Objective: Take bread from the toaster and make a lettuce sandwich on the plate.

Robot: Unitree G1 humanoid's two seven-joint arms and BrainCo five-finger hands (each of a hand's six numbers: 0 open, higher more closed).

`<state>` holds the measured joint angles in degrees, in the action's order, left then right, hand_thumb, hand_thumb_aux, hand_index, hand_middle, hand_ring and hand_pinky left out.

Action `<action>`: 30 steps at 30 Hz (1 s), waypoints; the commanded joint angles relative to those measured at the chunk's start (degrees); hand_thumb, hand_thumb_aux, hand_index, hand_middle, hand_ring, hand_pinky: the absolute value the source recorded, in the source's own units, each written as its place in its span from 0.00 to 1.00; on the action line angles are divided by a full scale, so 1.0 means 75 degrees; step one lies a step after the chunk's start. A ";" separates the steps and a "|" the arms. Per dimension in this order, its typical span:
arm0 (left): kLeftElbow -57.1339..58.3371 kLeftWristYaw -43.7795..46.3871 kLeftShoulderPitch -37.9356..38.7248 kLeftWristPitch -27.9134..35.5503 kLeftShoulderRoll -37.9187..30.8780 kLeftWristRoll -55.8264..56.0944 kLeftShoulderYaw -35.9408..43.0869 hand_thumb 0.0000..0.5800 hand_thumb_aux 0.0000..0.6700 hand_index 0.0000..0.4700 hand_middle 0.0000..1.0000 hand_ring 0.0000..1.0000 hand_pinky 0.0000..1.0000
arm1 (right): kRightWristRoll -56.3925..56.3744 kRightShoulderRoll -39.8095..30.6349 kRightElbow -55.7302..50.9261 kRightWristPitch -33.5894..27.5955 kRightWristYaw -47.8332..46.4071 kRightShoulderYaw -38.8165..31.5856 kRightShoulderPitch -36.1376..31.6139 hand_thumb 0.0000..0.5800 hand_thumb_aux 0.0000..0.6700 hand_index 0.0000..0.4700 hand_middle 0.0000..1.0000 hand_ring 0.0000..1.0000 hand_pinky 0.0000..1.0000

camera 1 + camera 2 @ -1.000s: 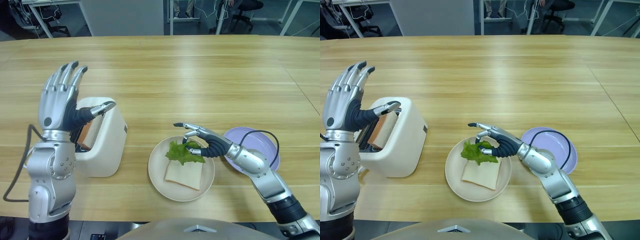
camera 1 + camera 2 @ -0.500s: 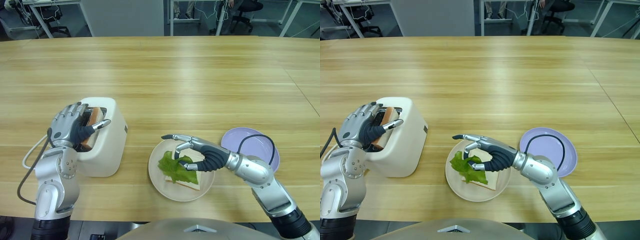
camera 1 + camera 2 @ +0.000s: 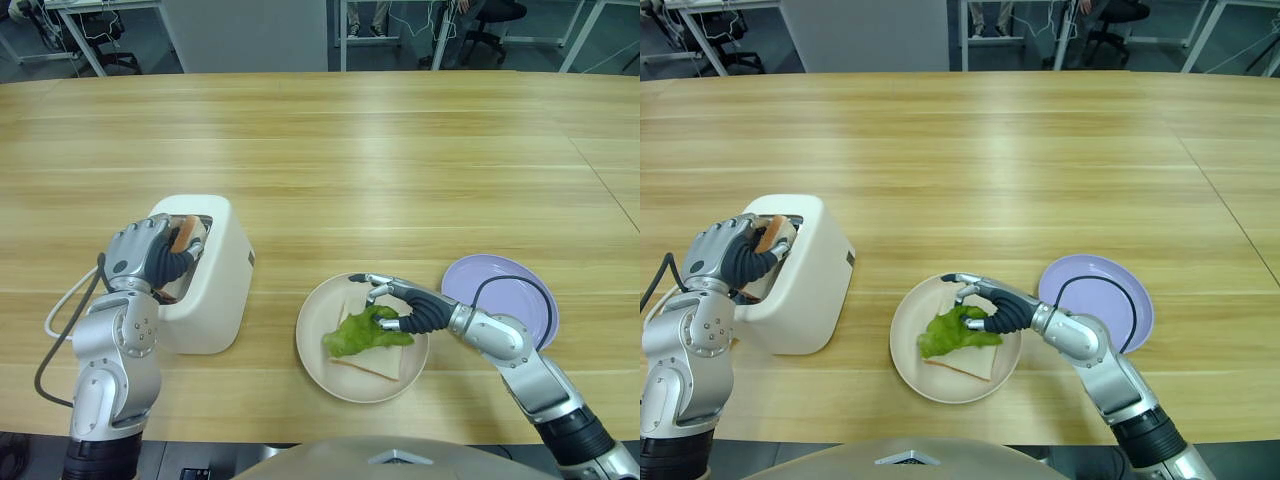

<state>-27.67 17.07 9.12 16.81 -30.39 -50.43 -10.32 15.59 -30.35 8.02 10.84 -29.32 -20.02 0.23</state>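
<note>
Left hand (image 3: 148, 255) grips the light, probably crumbly brown bread slice (image 3: 183, 235) by its top; right hand (image 3: 415, 308) pinches the limp green lettuce leaf (image 3: 362, 335).

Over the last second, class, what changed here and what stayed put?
The left hand dropped from above the toaster and closed on the toast in its slot. The right hand lowered the lettuce onto the bread slice, still pinching it. The toaster, plate and purple plate stayed.
</note>
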 commanded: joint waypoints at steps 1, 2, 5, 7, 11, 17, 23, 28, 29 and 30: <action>-0.0129 0.0087 0.0000 -0.0056 -0.0011 0.0209 0.0056 1.00 1.00 0.98 1.00 1.00 1.00 | 0.0662 0.0006 -0.0564 0.0291 0.0397 -0.0068 -0.0173 1.00 1.00 0.98 0.00 0.00 0.00; -0.0176 0.0060 -0.0031 -0.0075 -0.0006 0.0262 0.0030 1.00 1.00 0.98 1.00 1.00 1.00 | 0.0629 0.0023 -0.0400 0.0376 0.0383 -0.0059 -0.0156 1.00 1.00 0.98 0.00 0.00 0.00; -0.0338 -0.0081 -0.0128 -0.0135 0.0002 0.0399 -0.0100 1.00 1.00 0.98 1.00 1.00 1.00 | 0.0432 0.0031 0.0325 0.0552 0.0191 -0.0052 -0.0109 1.00 1.00 0.98 0.00 0.00 0.00; -0.0486 -0.0221 -0.0171 -0.0158 0.0016 0.0458 -0.0231 1.00 1.00 0.98 1.00 1.00 1.00 | 0.0135 0.0072 0.0935 0.0442 -0.0011 -0.0038 -0.0058 1.00 1.00 0.98 0.00 0.00 0.00; -0.0628 -0.0544 -0.0362 -0.0289 0.0034 0.0602 -0.0458 1.00 1.00 0.98 1.00 1.00 1.00 | -0.0584 0.0094 0.2189 -0.0182 -0.0538 -0.0023 0.0103 1.00 1.00 0.98 0.00 0.00 0.00; -0.0753 -0.0915 -0.0501 -0.0531 0.0030 0.0723 -0.0667 1.00 1.00 0.98 1.00 1.00 1.00 | -0.0962 0.0047 0.2814 -0.0763 -0.0844 0.0018 0.0146 1.00 1.00 0.98 0.00 0.00 0.00; -0.0734 -0.0972 -0.0582 -0.0702 -0.0048 0.0810 -0.0763 1.00 1.00 0.98 1.00 1.00 1.00 | -0.1686 -0.0073 0.3756 -0.1843 -0.1114 0.0284 0.0521 1.00 1.00 0.98 0.00 0.00 0.00; -0.0800 -0.0997 -0.0515 -0.0726 -0.0029 0.0855 -0.0890 1.00 1.00 0.98 1.00 1.00 1.00 | -0.1759 -0.0502 0.3533 -0.2379 -0.1382 0.0357 0.0728 1.00 1.00 0.98 0.00 0.00 0.00; -0.0796 -0.0999 -0.0516 -0.0739 -0.0024 0.0861 -0.0898 1.00 1.00 0.98 1.00 1.00 1.00 | -0.1721 -0.0547 0.3419 -0.2429 -0.1383 0.0355 0.0727 1.00 1.00 0.98 0.00 0.00 0.00; -0.0779 -0.0997 -0.0534 -0.0752 -0.0025 0.0871 -0.0889 1.00 1.00 0.98 1.00 1.00 1.00 | -0.1716 -0.0596 0.3360 -0.2442 -0.1402 0.0346 0.0745 1.00 1.00 0.98 0.00 0.00 0.00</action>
<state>-32.89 9.49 5.24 11.49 -30.34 -44.19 -16.74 2.34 -34.10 34.92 -6.34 -39.11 -18.02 5.40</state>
